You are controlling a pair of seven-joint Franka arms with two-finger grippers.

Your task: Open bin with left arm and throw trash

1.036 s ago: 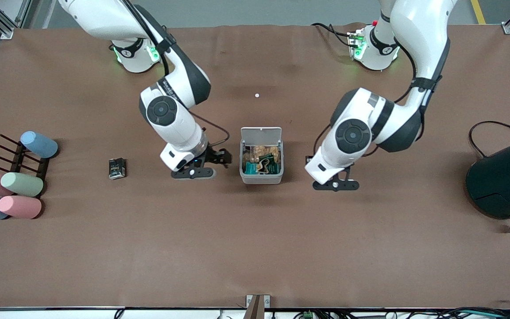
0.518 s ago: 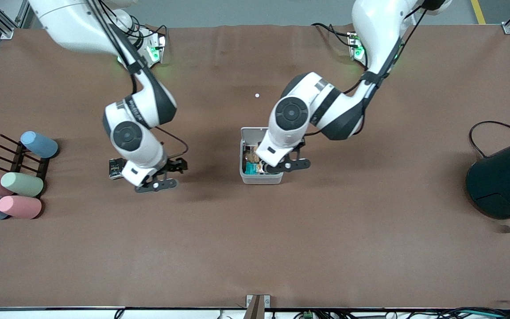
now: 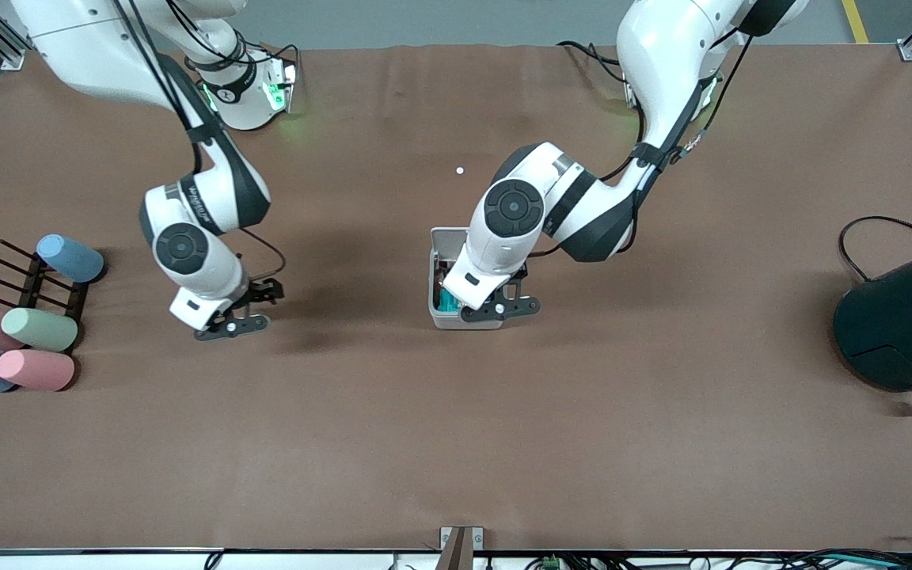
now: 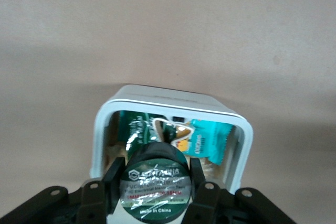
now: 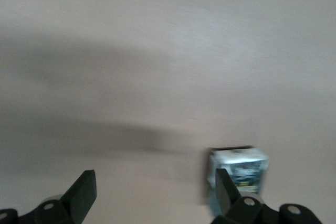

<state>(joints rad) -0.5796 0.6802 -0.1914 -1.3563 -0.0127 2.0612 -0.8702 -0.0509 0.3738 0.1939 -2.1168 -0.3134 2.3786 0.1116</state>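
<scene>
The bin stands mid-table with its lid tipped up and open. My left gripper hangs over the bin's mouth, shut on a black round disc with a green-white label. In the left wrist view the bin's rim frames teal and green wrappers, with a pale loop among them. My right gripper is low over the table toward the right arm's end, open. The dark foil packet lies by one fingertip, outside the gap. The front view hides it under that hand.
Pastel cylinders and a dark rack sit at the right arm's end. A large dark teal cylinder with a black cable is at the left arm's end. A tiny white dot lies between the bin and the robots' bases.
The left gripper has swung in from beside the bin to over its mouth, keeping its grip. The right gripper has moved from beside the bin to over the foil packet, covering it.
</scene>
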